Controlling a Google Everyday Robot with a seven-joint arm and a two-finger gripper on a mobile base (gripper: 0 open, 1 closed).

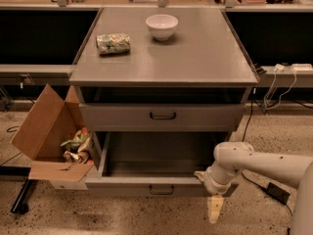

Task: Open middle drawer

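Observation:
The middle drawer (161, 186) is a grey metal drawer with a small black bar handle (161, 190). It stands pulled out, and its plain grey tray interior (156, 168) shows. Above it is a closed grey drawer front (122, 116) with its own black handle. Anything below the open drawer is hidden. My gripper (213, 210) hangs pointing down astride the open drawer's front edge near its right corner. It holds nothing that I can see. My white arm (264, 164) reaches in from the right.
A white bowl (162, 26) and a green and white can sit on the cabinet top (205, 58). An open cardboard box (46, 131) with rubbish stands left of the cabinet, touching the drawer's left corner. Cables and a black adapter (277, 193) lie on the floor at right.

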